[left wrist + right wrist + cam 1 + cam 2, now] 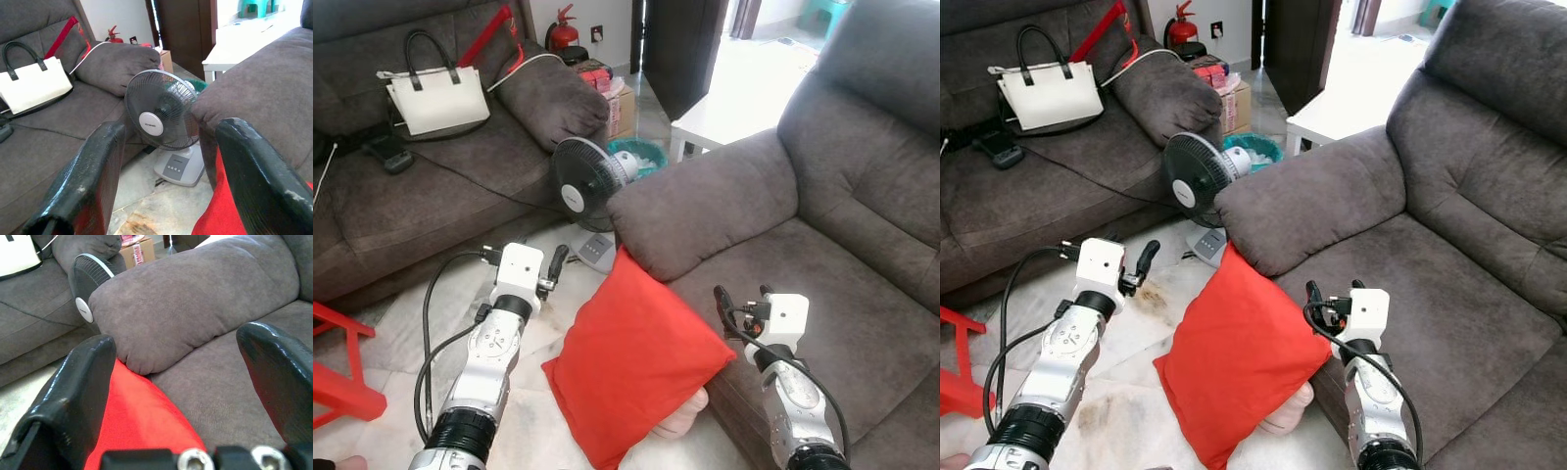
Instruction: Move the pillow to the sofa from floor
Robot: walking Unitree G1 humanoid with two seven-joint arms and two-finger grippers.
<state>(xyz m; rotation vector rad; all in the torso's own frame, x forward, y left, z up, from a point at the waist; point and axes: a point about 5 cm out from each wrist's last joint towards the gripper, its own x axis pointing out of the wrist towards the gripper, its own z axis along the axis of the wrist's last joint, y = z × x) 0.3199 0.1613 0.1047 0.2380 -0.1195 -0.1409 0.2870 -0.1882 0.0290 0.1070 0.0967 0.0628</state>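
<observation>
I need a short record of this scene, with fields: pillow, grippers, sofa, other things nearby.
pillow: red pillow, on the floor, leaning against the front of the sofa
left gripper: open, in the air left of the pillow, holding nothing
right gripper: open, over the sofa's front edge, right of the pillow, holding nothing
sofa: grey; seat bare, armrest above the pillow's top corner
nearby: fan on the floor, white handbag on a second sofa

Both silver arms forward, left tool (166,181) and right tool (181,396) spread (fingers apart).
</observation>
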